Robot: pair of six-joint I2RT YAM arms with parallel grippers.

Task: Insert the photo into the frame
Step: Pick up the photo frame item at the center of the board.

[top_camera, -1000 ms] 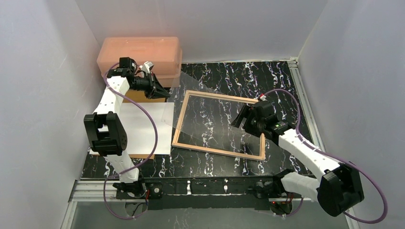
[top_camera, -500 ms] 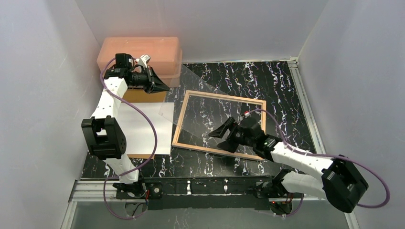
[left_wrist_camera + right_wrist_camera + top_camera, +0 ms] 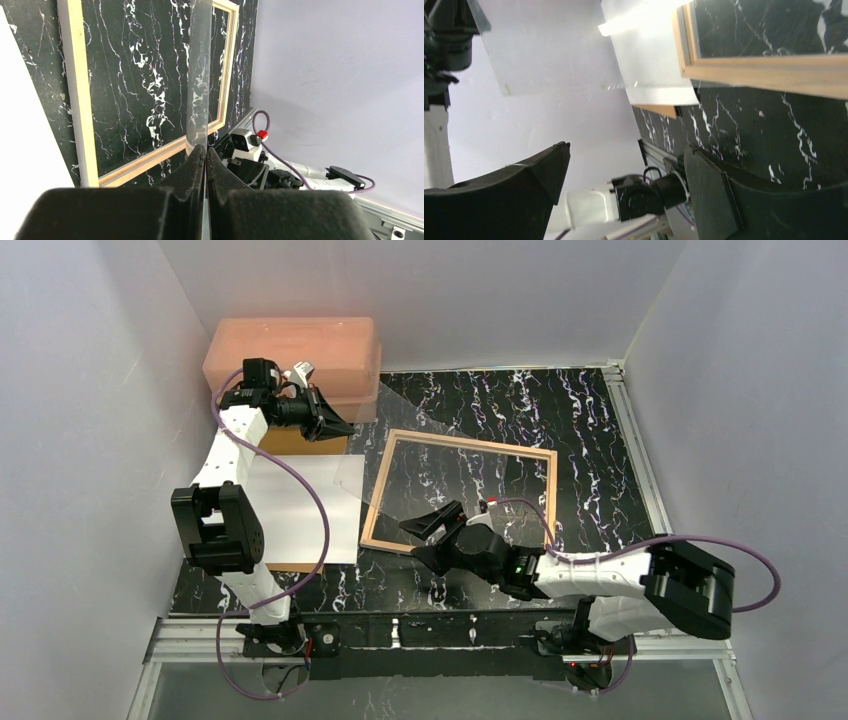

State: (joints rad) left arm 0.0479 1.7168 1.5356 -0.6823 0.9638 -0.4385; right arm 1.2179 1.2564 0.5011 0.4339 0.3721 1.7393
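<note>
While the left gripper (image 3: 338, 426) has its jaws pressed together on the edge of a thin, rigid clear pane (image 3: 200, 75), the right gripper (image 3: 428, 540) has its jaws spread wide and grips nothing. The clear pane is held off the table, tilted, near the back left. It reaches out from the jaws over the gap between the photo and the frame's left rail. In the left wrist view it shows edge-on, pinched right at the fingertips.

The right gripper hovers well above the table near the near-left corner of the large rectangular frame (image 3: 470, 442). From above, one finger lies over the frame's opening and the other over the table just in front of the near rail. Neither finger touches the wood.

The frame lies flat on the black, white-veined marble-pattern table (image 3: 480, 400), light tan wood side up, with the table showing through its opening. The large rectangular photo (image 3: 295, 505) lies to the frame's left, plain white back up, its right edge just beside the frame. It rests on a flat brown backing board (image 3: 290, 445), which shows at the photo's far and near edges. A translucent pink plastic box (image 3: 290, 345) stands in the back left corner, behind the left gripper.
</note>
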